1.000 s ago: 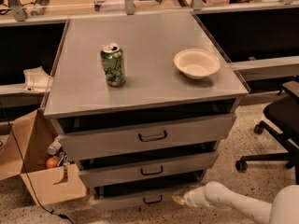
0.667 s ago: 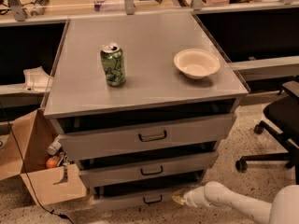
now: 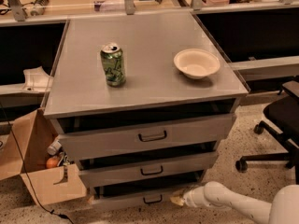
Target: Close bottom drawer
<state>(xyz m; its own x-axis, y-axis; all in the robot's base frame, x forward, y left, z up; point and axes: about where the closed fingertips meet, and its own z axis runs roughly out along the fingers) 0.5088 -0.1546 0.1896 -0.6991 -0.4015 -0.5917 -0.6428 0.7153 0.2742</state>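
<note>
A grey metal cabinet has three drawers, all pulled a little way out. The bottom drawer (image 3: 135, 199) is the lowest, with the narrowest front panel and a small dark loop handle (image 3: 153, 199). My gripper (image 3: 176, 199) is at the end of the white arm that comes in from the lower right. Its yellowish tip is at the right part of the bottom drawer's front, just right of the handle.
A green can (image 3: 113, 64) and a cream bowl (image 3: 196, 63) stand on the cabinet top (image 3: 145, 41). An open cardboard box (image 3: 37, 171) with items is on the floor at the left. A black office chair (image 3: 280, 125) is at the right. Light wood desks line the back.
</note>
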